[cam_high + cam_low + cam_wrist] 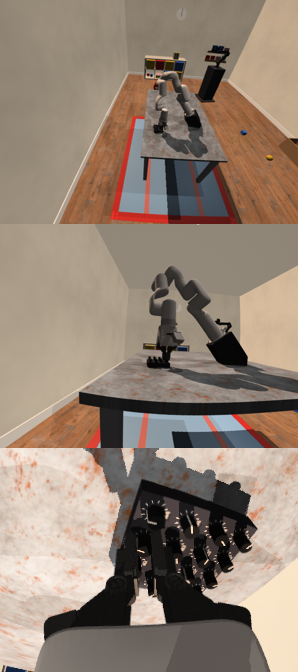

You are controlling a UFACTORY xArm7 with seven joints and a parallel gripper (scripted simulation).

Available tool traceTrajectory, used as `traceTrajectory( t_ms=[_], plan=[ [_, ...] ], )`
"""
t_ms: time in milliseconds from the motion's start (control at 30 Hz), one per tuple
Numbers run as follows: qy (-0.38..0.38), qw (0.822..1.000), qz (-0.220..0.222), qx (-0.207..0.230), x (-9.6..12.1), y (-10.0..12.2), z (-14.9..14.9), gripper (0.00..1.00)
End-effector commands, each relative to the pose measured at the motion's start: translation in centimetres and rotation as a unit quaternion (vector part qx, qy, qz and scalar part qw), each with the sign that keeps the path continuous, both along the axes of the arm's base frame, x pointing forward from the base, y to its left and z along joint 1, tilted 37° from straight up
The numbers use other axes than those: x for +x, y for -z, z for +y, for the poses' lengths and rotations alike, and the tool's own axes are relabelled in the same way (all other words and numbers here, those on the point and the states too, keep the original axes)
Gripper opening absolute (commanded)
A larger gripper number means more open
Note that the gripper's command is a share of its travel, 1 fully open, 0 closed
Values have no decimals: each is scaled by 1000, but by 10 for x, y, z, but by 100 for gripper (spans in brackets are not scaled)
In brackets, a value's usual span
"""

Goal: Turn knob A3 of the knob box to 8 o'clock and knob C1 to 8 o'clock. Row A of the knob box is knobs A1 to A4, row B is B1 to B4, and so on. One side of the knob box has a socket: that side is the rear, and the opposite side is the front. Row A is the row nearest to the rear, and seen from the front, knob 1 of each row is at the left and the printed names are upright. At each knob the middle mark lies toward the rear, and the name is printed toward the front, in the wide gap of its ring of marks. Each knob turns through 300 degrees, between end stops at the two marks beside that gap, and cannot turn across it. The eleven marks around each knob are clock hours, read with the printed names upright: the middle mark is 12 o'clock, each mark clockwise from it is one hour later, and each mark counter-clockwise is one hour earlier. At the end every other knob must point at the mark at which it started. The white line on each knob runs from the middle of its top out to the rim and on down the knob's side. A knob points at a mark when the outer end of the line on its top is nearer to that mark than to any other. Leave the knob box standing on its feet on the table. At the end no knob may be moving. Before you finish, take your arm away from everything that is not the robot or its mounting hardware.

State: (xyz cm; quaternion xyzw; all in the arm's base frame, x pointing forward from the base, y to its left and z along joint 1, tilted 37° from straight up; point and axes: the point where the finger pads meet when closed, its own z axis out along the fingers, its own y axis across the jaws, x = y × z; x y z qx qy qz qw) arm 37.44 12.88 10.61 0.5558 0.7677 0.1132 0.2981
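Note:
The knob box (156, 128) is a small black box with rows of black knobs. It stands on the marbled table near the left edge, and also shows in the exterior view (158, 362) and the wrist view (193, 540). My gripper (143, 545) points straight down over the box's edge nearest the wrist camera. Its two black fingers are closed around one knob there. The fingers hide that knob's printed name, so I cannot tell which knob it is. The gripper also shows in the top and exterior views (162, 126) (166, 357), at the side of the box nearest the arm's base.
The arm's black base (192, 120) stands on the table to the right of the box. The table's left edge (143, 130) runs close beside the box. A shelf unit (165, 66) and a black pedestal (210, 83) stand on the floor beyond the table.

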Motion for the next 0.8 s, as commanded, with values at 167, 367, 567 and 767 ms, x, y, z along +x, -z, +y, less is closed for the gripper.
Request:
traceTrajectory(
  t_ms=[167,367,567,767],
  plan=[
    [-80,995,19,-58,0,-1,1,8],
    [-142,984,31,-103,0,-1,1,8],
    [-185,973,39,-134,0,-1,1,8],
    [-246,951,52,-179,0,-1,1,8]
  ],
)
